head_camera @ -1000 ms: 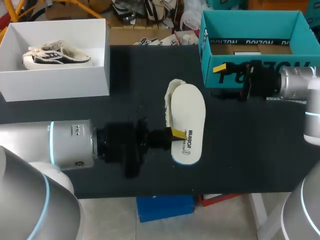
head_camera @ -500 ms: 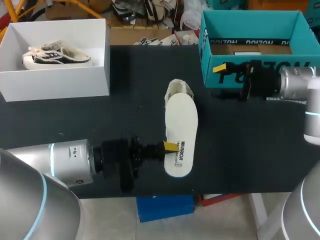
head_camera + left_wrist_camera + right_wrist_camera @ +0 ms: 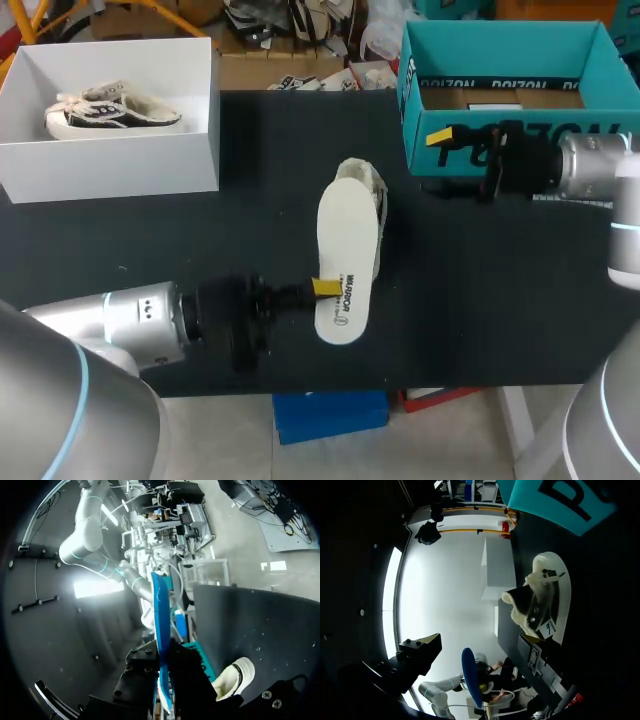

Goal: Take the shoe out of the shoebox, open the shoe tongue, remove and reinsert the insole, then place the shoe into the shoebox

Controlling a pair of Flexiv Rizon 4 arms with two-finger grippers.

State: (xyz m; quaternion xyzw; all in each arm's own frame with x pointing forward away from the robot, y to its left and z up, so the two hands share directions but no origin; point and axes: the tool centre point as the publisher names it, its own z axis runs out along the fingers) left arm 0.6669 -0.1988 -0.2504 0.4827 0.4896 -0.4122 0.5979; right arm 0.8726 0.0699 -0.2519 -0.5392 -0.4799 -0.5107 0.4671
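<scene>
One insole, mid-frame, near end clamped by my left gripper. Shoe lies under its far end. Best handling: align toe with shoe opening, then slide in.

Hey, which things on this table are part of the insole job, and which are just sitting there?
Job in hand:
insole, held in the left gripper
shoe under it
teal shoebox, probably

Lying about, it seems:
white box
second shoe inside it
</scene>
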